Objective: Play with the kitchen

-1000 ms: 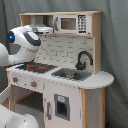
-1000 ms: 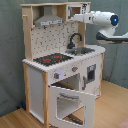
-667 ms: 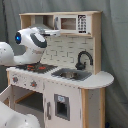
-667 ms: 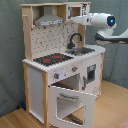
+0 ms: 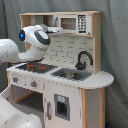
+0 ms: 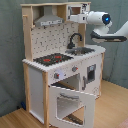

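Tall pale-wood-and-white toy kitchen [image 6: 60,65] stands on the wooden floor, oven door [image 6: 70,102] hanging open at 6 o'clock. White arm [image 5: 35,40] has advanced to the upper shelf — likely probing there. End effector's opening: cannot tell.

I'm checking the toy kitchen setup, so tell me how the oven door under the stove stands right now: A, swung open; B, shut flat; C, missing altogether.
A: in the second exterior view the oven door hangs swung open below the stove of the toy kitchen.
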Motion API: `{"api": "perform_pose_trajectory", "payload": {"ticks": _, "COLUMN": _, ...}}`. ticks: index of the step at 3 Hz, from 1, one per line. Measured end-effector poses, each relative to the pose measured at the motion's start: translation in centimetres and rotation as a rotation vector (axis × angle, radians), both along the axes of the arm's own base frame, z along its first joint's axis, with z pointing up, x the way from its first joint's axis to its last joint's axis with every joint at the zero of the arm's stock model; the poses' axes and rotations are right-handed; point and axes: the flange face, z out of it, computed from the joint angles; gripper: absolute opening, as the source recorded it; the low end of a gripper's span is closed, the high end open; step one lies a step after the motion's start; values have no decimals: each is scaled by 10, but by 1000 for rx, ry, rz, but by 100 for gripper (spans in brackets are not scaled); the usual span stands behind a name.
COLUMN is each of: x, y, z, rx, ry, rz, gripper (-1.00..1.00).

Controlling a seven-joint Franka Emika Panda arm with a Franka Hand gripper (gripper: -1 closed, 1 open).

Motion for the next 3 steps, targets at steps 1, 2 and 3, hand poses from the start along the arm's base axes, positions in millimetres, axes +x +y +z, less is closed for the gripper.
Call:
{"api": "perform_pose_trajectory", "payload": {"ticks": 1, "x": 15, "y": 4, "z": 4, "rx": 15, "ry": 7, "rz": 22, "gripper": 100}}
{"api": "perform_pose_trajectory", "payload": {"ticks": 2, "x": 28, "y": 15, "z": 6, "rx": 12, "ry": 5, "rz": 42, "gripper": 100}}
{"api": "perform_pose_trajectory", "payload": {"ticks": 3, "x": 34, "y": 14, "z": 3, "rx": 20, "ry": 16, "rz": 46, "gripper": 100}}
